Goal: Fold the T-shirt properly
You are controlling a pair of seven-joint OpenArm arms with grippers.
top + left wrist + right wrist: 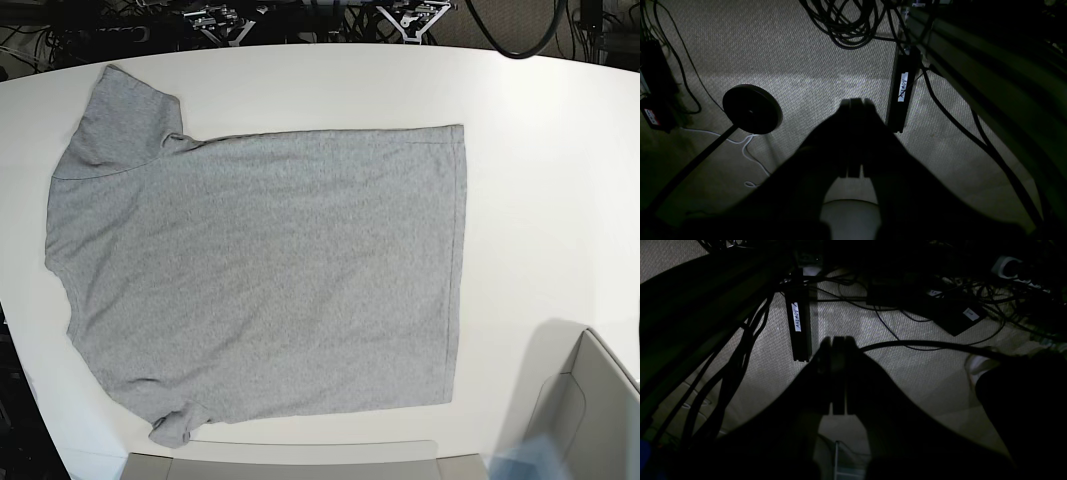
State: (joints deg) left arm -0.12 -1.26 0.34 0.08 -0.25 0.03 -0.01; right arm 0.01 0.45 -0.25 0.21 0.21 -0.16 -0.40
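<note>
On the white surface [540,180] we see the T-shirt [260,270] spread flat, plain side up; our left pincer [855,103] and right pincer [836,341] hang closed and empty over carpet.

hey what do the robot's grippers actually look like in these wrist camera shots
Both are mostly dark silhouettes. The left gripper has two broad black bodies tapering to flat, squared tips, with a pale rounded thing on the floor seen between them. The right gripper has the same tapered black shape. No colours, markings or cables on them can be made out in this dim light, and the base view shows only parts of the arms, beyond the far edge of the table.
</note>
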